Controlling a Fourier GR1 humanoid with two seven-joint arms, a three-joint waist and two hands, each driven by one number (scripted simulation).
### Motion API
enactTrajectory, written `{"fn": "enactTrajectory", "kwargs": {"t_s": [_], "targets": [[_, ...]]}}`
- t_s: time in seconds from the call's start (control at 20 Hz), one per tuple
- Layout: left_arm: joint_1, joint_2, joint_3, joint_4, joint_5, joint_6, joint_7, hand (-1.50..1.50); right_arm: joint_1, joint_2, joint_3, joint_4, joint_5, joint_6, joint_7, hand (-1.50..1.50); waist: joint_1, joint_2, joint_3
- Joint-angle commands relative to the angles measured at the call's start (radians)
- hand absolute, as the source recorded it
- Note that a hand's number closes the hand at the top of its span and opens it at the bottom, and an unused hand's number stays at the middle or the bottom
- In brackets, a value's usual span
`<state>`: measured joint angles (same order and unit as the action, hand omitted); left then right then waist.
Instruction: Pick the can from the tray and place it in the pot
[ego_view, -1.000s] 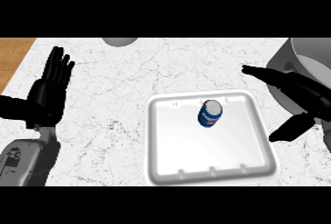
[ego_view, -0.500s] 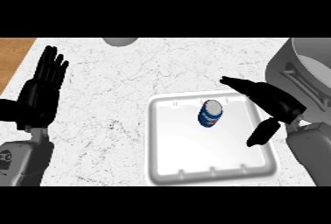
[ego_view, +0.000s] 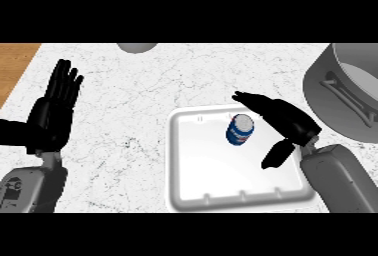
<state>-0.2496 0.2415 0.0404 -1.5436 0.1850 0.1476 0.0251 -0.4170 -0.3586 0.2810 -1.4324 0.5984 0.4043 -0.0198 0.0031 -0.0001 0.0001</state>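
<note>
**Open right hand just beside the can on the tray**

A white marble-patterned counter (ego_view: 148, 100) fills most of the view, with a strip of wooden surface (ego_view: 16, 60) showing at its upper left corner. At the right edge stands the large grey pot (ego_view: 347, 95), a handle on its near wall. A white, square tray (ego_view: 221, 175) lies on the counter at lower centre, near the pot but apart from it. The right hand (ego_view: 284, 120) reaches in from the lower right over the tray's right side, its fingers straight and held together, the thumb hanging down apart from them; it holds nothing. The left hand (ego_view: 53, 115) rests at the left edge, open, fingers up. A small grey rounded object (ego_view: 136, 47) is cut off by the top edge. The blue-and-white can (ego_view: 240, 131) stands upright in the tray's upper right part, just beside the right hand's fingers.
</note>
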Motion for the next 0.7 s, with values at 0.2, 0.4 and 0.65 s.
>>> {"fn": "enactTrajectory", "kwargs": {"t_s": [0.2, 0.4, 0.65], "targets": [[-0.057, 0.020, 0.063, 0.062, 0.013, -0.053, -0.007, 0.00, 0.011, 0.051, -0.002, 0.044, 0.144, -0.036, 0.050, -1.50, -0.004, 0.000, 0.000], [-0.055, -0.020, 0.028, 0.024, -0.036, -0.004, 0.035, 0.00, -0.045, 0.141, -0.007, 0.223, 0.199, -0.103, 0.001, -1.50, 0.002, 0.001, 0.000], [-0.033, -0.059, 0.018, -0.031, -0.051, 0.009, 0.052, 0.00, -0.084, 0.151, -0.054, 0.340, 0.240, -0.138, -0.103, -1.50, 0.002, 0.001, 0.000]]}}
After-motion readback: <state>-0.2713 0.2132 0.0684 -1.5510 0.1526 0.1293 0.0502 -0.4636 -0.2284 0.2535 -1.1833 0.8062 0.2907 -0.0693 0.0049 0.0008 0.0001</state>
